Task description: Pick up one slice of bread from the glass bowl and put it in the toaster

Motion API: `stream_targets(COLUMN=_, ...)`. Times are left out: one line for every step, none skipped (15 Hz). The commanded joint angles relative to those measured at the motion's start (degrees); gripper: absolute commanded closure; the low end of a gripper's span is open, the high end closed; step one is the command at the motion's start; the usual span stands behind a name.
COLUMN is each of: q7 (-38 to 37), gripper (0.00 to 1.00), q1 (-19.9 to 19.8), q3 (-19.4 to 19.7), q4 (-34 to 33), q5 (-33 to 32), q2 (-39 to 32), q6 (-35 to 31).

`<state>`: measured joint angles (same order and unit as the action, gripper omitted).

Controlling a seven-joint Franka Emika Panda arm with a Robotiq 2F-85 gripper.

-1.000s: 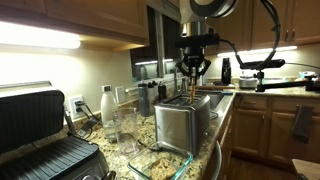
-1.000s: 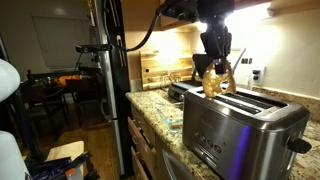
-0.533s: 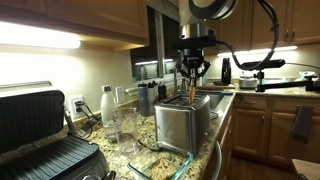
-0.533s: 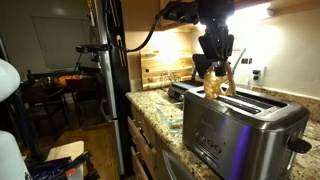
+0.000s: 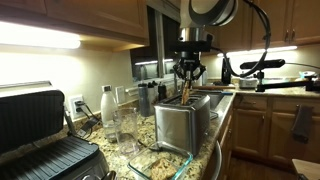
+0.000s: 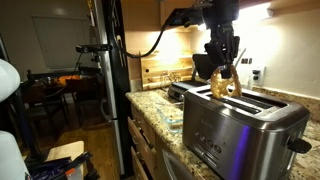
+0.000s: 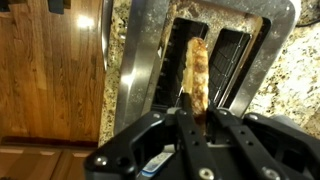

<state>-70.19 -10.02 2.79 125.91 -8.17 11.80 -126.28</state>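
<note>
My gripper (image 5: 187, 80) is shut on the slice of bread (image 6: 221, 80), a golden-brown slice held on edge just above the toaster (image 5: 183, 122). In the wrist view the slice of bread (image 7: 197, 64) hangs from my gripper (image 7: 197, 115) over the toaster's slots (image 7: 210, 55). The toaster also shows in an exterior view (image 6: 240, 125) as a brushed steel box. The glass bowl (image 5: 160, 163) sits on the counter in front of the toaster; I cannot tell what it holds.
A black-and-silver contact grill (image 5: 40, 135) stands at the near end of the granite counter. A white bottle (image 5: 106, 105) and clear drinking glasses (image 5: 128, 125) stand beside the toaster. A wooden board (image 6: 165, 68) leans against the back wall.
My gripper has lowered a little and shifted sideways with the bread still in it, staying over the toaster top.
</note>
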Motion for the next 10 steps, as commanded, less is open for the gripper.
stream_targets(q7=-0.4, gripper=0.95, q1=-0.1, q3=0.8, q4=2.1, q5=1.5, q2=0.6, q6=-2.8)
stream_targets(q7=-0.5, gripper=0.95, q1=-0.2, q3=0.9, q4=2.0, q5=1.5, q2=0.5, q6=-2.4)
stream_targets(q7=-0.7, gripper=0.95, q1=-0.2, q3=1.0, q4=2.0, q5=1.3, q2=0.6, q6=-2.3)
stream_targets(q7=-0.7, gripper=0.95, q1=-0.3, q3=1.1, q4=2.0, q5=1.2, q2=0.6, q6=-2.1)
stream_targets(q7=-0.7, gripper=0.95, q1=-0.3, q3=1.3, q4=2.1, q5=1.2, q2=0.7, q6=-2.1)
stream_targets(q7=-0.7, gripper=0.95, q1=-0.4, q3=1.4, q4=2.1, q5=1.2, q2=0.7, q6=-2.1)
stream_targets(q7=-0.8, gripper=0.95, q1=-0.4, q3=1.5, q4=2.2, q5=1.1, q2=0.7, q6=-2.2)
stream_targets(q7=-0.7, gripper=0.62, q1=-0.5, q3=1.6, q4=2.2, q5=1.2, q2=0.7, q6=-2.1)
stream_targets(q7=-0.9, gripper=0.61, q1=-0.5, q3=1.7, q4=2.1, q5=1.0, q2=0.6, q6=-1.9)
stream_targets(q7=-0.7, gripper=0.55, q1=-0.5, q3=1.7, q4=2.1, q5=1.0, q2=0.7, q6=-1.9)
